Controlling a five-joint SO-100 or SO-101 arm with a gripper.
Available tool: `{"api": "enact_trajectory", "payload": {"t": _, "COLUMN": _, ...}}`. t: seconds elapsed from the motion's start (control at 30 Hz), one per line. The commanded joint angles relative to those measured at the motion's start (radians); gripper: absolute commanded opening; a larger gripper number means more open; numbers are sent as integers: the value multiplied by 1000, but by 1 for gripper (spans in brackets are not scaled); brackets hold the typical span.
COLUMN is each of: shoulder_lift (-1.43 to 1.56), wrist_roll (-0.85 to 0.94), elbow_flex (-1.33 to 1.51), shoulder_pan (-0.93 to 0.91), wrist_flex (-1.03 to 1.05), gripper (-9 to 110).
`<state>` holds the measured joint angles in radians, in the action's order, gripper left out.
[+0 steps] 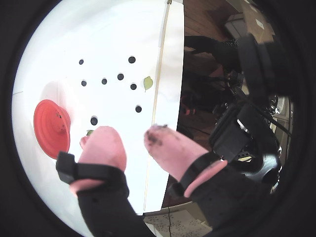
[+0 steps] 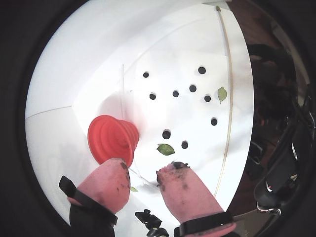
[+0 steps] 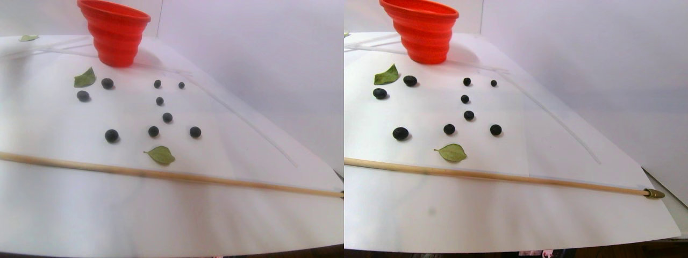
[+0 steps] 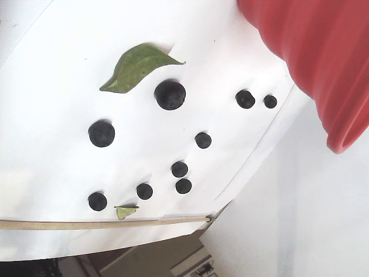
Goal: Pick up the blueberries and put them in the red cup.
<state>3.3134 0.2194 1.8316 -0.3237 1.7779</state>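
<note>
Several dark blueberries (image 3: 111, 135) lie scattered on the white sheet; they also show in both wrist views, blueberries (image 1: 120, 76) and blueberries (image 2: 176, 93), and in the fixed view, blueberries (image 4: 170, 94). The red cup (image 3: 115, 32) stands upright at the sheet's far end, left of the berries in both wrist views: cup (image 1: 49, 128), cup (image 2: 111, 138). Its wall fills the fixed view's top right, cup (image 4: 311, 52). My gripper (image 1: 131, 133) hovers above the sheet, open, its pink smudged fingers apart with nothing between them. In a wrist view the gripper (image 2: 146, 166) sits just below the cup, short of the nearest berry (image 2: 166, 134).
Green leaves (image 3: 84, 78) (image 3: 160, 155) lie among the berries, one leaf (image 2: 165, 148) close ahead of my fingers. A thin wooden stick (image 3: 161, 174) lies across the sheet beside the berries. Past it the table edge (image 1: 170, 98) drops off to dark clutter and cables.
</note>
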Motion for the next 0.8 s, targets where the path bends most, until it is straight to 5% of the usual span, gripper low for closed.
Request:
{"api": "enact_trajectory", "payload": {"t": 0.0, "shoulder_lift": 17, "wrist_roll": 11, "elbow_flex": -14, "shoulder_pan": 5, "wrist_flex": -9, "gripper": 10}}
{"api": "enact_trajectory", "payload": {"t": 0.77, "shoulder_lift": 17, "wrist_roll": 12, "elbow_flex": -12, "shoulder_pan": 34, "wrist_flex": -14, "gripper": 11}}
